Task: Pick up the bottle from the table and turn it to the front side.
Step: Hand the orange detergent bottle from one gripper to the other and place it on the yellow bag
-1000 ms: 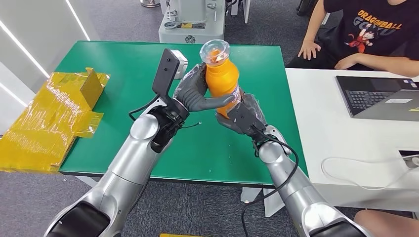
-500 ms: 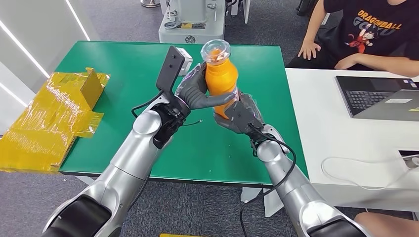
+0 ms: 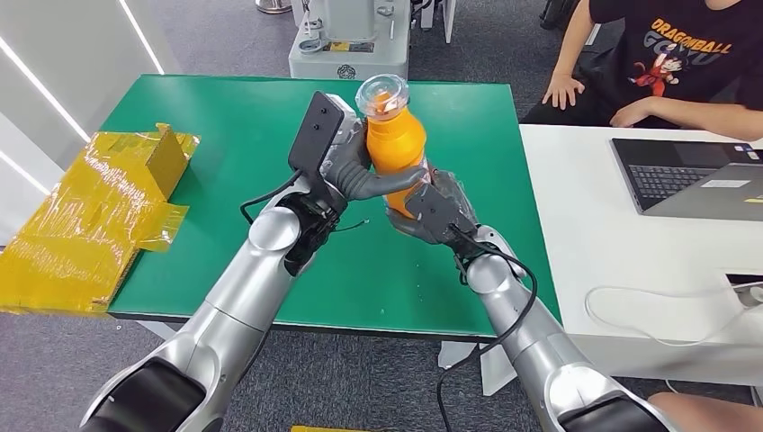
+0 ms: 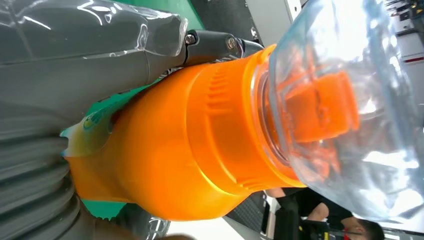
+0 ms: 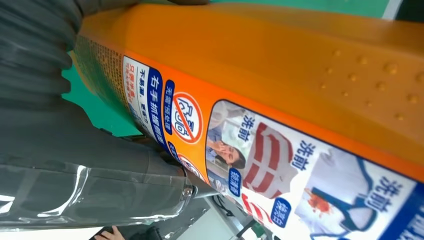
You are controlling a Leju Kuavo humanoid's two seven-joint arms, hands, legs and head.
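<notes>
Bottle [image 3: 396, 144] orange, Chinese-text label, both hands gripping

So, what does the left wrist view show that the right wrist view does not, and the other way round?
Only the left wrist view shows the clear cap over the orange spout, and the ridged shoulder of the bottle.

Only the right wrist view shows the printed label with blue text, small pictures and a red prohibition sign, plus raised dots on the orange wall.

Both show the orange bottle close up, with a grey ribbed hand cover at the picture's left edge: the left hand and the right hand.
</notes>
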